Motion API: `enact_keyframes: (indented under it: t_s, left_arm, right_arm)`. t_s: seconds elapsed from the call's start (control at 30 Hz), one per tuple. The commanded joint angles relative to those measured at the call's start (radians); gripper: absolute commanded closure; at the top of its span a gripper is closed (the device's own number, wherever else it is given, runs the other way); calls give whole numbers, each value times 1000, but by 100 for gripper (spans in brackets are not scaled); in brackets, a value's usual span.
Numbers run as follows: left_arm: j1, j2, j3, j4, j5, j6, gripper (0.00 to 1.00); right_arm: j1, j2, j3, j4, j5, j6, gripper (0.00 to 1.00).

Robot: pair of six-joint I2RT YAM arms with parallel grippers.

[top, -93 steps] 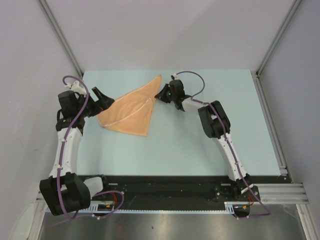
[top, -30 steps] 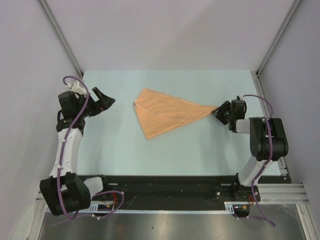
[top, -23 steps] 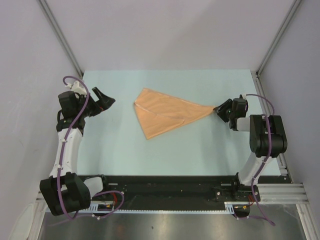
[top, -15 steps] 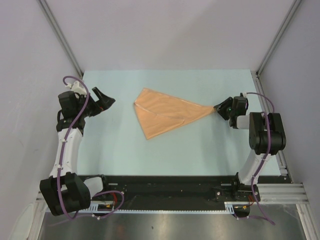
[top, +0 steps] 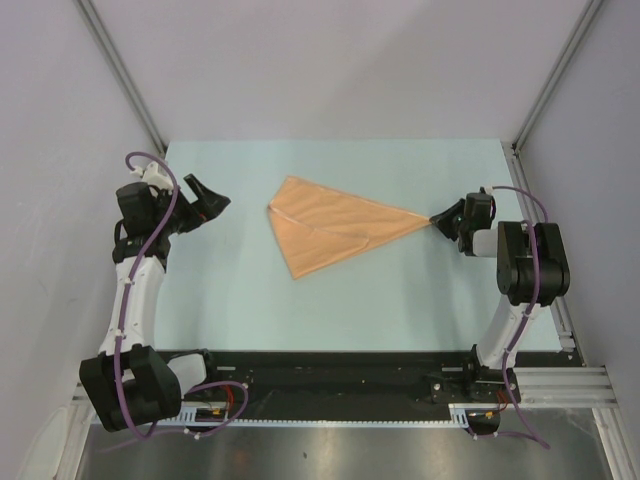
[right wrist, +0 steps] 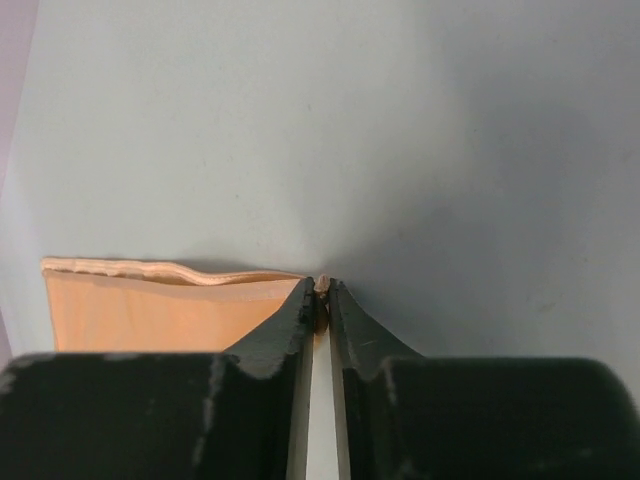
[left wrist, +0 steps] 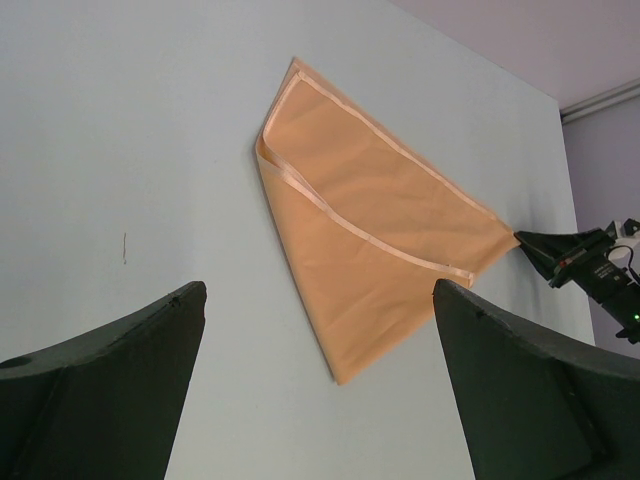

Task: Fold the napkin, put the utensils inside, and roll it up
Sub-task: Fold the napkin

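Note:
The peach-tan napkin lies folded into a kite-like triangle in the middle of the table, its long tip pointing right. It also shows in the left wrist view. My right gripper is shut on that right tip; in the right wrist view a bit of cloth is pinched between the jaws, with the napkin spreading to the left. My left gripper is open and empty, well left of the napkin; its fingertips frame the napkin's near corner from a distance. The fork is not in view.
The pale blue table is enclosed by grey walls, with metal frame posts at the back corners. A rail runs along the table's right edge, close to my right arm.
My right gripper dragged the napkin's corner across to the right, flipping the napkin over to the table's middle. In the last second it has barely moved. The left arm is still.

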Motion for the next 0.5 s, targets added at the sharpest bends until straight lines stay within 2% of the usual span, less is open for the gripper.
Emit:
enact_keyframes:
  t_s: [0.0, 0.07, 0.27, 0.47]
  left_arm:
    - [14, -16, 2, 18, 14, -4, 0]
    - [13, -16, 2, 18, 12, -4, 0]
    - [14, -16, -1, 26, 23, -10, 0]
    - [13, -21, -3, 29, 31, -13, 0]
  right_arm:
    - [-2, 11, 8, -22, 15, -14, 90]
    - [0, 2, 8, -16, 14, -16, 100]
    - [29, -87, 13, 50, -32, -24, 100]
    - [191, -210, 114, 16, -32, -83, 100]
